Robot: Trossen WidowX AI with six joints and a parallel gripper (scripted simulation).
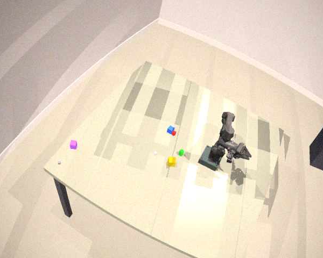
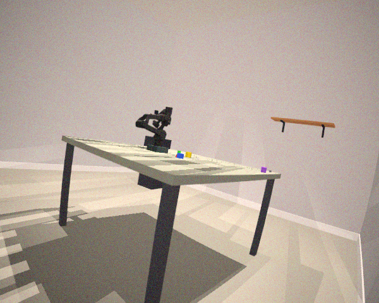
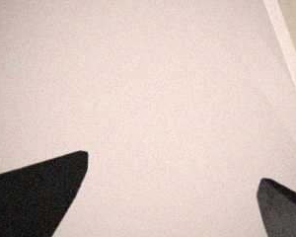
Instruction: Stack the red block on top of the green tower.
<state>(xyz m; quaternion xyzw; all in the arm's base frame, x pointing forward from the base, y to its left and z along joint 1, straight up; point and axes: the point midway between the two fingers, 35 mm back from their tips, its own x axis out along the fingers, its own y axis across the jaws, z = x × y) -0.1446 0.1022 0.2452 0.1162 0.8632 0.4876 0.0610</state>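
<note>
A small red block [image 1: 173,133] lies on the table, touching the right side of a blue block [image 1: 170,129] [image 2: 180,155]. The green tower [image 1: 181,152] [image 2: 179,151] stands upright a little left of the arm's base. My gripper [image 1: 247,154] [image 2: 138,123] [image 3: 172,173] is open and empty. It is held in the air on the far side of the base, pointing away from the blocks. The wrist view shows only the two dark fingertips against a wall. The red block is hidden in the exterior view.
A yellow block [image 1: 171,161] [image 2: 188,154] lies near the green tower. A purple block [image 1: 73,144] [image 2: 263,169] sits near the table's left edge. A tiny white cube [image 1: 155,152] and a small grey ball [image 1: 58,162] lie on the table. The arm's base [image 1: 210,158] is green.
</note>
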